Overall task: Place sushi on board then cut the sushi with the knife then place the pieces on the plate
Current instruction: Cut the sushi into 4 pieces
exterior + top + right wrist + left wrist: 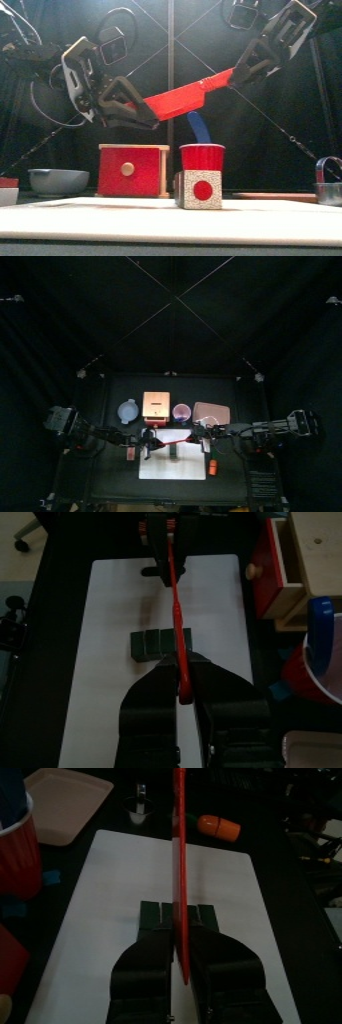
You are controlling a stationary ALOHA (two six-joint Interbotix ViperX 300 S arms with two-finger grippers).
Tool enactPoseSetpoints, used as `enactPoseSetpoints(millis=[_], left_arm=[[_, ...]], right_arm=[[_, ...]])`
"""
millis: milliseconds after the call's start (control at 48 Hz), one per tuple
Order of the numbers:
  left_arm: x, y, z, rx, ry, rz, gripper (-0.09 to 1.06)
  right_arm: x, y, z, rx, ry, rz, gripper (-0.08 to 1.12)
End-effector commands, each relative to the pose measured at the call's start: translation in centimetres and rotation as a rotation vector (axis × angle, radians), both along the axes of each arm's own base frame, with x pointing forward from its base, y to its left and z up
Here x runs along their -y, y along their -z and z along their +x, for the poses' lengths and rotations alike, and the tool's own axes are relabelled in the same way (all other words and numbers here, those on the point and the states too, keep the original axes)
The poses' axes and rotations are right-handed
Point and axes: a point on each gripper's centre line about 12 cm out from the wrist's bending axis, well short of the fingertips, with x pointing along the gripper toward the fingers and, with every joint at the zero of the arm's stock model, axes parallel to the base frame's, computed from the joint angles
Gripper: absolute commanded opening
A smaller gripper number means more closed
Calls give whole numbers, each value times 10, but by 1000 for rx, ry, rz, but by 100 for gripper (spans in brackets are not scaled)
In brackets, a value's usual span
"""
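Note:
The dark green sushi roll (174, 918) lies on the white board (120, 888). In the front view the sushi roll (201, 188) shows its white end with a red centre. Above it a red knife (187, 95) hangs slanted, held at both ends. My left gripper (140, 105) is shut on its lower, wider end and my right gripper (241, 72) on its higher end. The blade (181, 858) runs out between the left jaws. In the right wrist view the knife (175, 612) runs from my right gripper (185, 662) across to the other one.
Behind the board stand a wooden box with a red drawer (158, 404), a blue-grey bowl (128, 410), a red cup (203, 157) holding a blue knife (198, 125), and a pink tray (211, 412). An orange toy (211, 467) lies at the board's right edge, a red one (131, 453) to its left.

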Motion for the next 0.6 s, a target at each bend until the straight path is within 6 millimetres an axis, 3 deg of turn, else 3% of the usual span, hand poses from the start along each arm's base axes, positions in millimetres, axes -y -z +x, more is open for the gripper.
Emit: enactPoseSetpoints(millis=[21, 271, 604], left_arm=[[0, -12, 4, 46, -2, -1, 56], [-1, -13, 4, 58, -4, 1, 79], [-1, -13, 4, 59, -8, -6, 78]], right_arm=[[0, -8, 1, 39, 9, 11, 39], [0, -6, 1, 52, 14, 13, 39], [0, -1, -1, 54, 19, 9, 39]])
